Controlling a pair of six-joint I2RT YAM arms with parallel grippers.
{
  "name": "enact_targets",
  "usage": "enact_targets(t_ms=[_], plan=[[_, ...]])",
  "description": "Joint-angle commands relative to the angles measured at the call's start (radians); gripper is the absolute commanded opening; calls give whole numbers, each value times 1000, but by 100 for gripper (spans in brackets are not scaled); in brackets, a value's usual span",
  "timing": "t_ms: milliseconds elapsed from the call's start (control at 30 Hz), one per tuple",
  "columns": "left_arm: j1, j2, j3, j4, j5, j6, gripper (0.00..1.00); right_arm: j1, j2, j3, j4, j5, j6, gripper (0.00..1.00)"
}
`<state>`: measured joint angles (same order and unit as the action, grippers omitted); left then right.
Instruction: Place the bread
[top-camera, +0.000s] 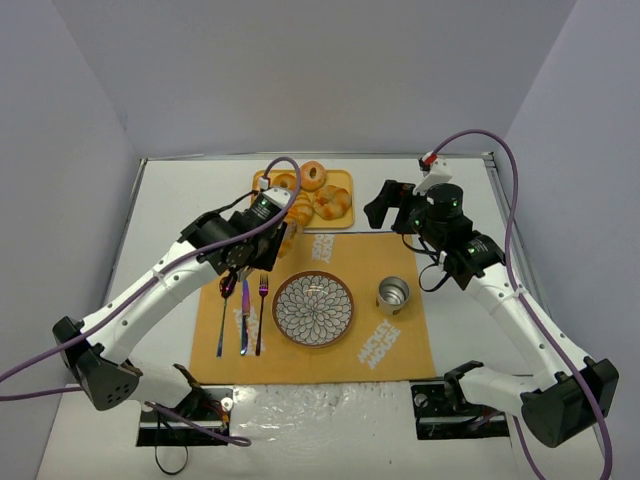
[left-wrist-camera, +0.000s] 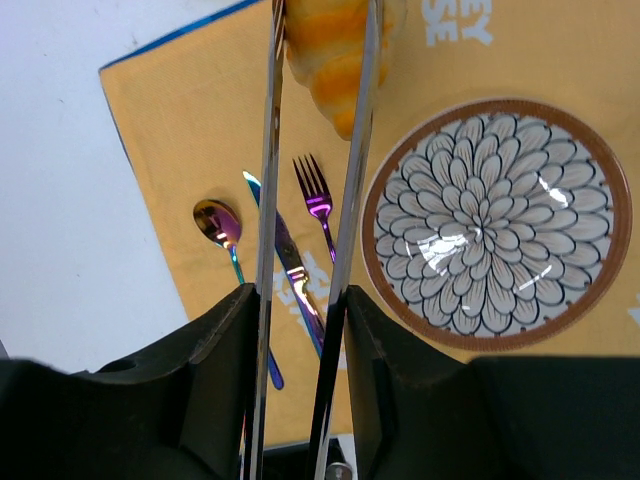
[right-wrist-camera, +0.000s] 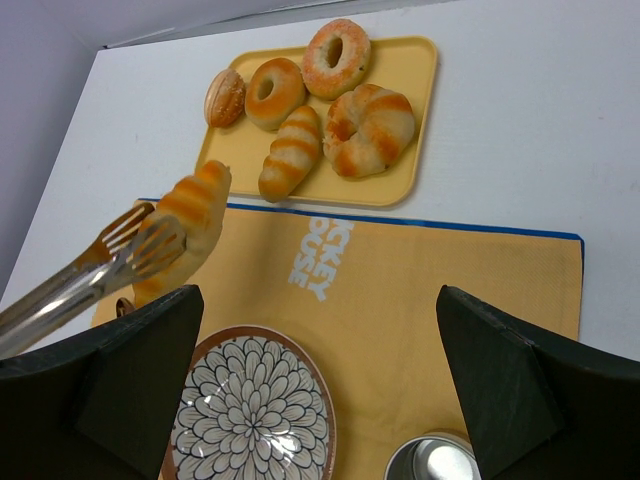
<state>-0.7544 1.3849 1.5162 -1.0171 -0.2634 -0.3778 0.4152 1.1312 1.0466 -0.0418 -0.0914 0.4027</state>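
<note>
The bread (right-wrist-camera: 195, 215), a long golden-brown croissant, hangs pinched between the tips of metal tongs (right-wrist-camera: 90, 275) above the orange placemat, left of and behind the flower-patterned plate (top-camera: 281, 300). My left gripper (left-wrist-camera: 300, 295) is shut on the tongs' handles (left-wrist-camera: 268, 200); the bread's lower end (left-wrist-camera: 330, 60) shows at the top of the left wrist view, with the plate (left-wrist-camera: 372, 215) to its right. In the top view the left gripper (top-camera: 262, 213) is near the tray's front left corner. My right gripper (top-camera: 390, 205) is open and empty, raised over the mat's far right.
A yellow tray (right-wrist-camera: 400, 185) at the back holds a smaller croissant (right-wrist-camera: 290, 150), a knotted roll (right-wrist-camera: 368, 125), two ring rolls and a small round roll. A spoon (left-wrist-camera: 215, 222), knife (left-wrist-camera: 290, 260) and fork (left-wrist-camera: 315, 190) lie left of the plate. A metal cup (top-camera: 393, 294) stands at its right.
</note>
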Motion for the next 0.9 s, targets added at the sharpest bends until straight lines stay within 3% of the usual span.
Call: enact_targets(t_ms=[0,233,867], plan=[[-77,-100,-48,6,6,-20,0,10,16,30,48,29,-17,100],[-196,-183,-121,24,26,-47,0,11,38,43,48,32,-18,100],[-370,-182,-270,65,55,-130,0,14,35,32,48,50,-13,100]])
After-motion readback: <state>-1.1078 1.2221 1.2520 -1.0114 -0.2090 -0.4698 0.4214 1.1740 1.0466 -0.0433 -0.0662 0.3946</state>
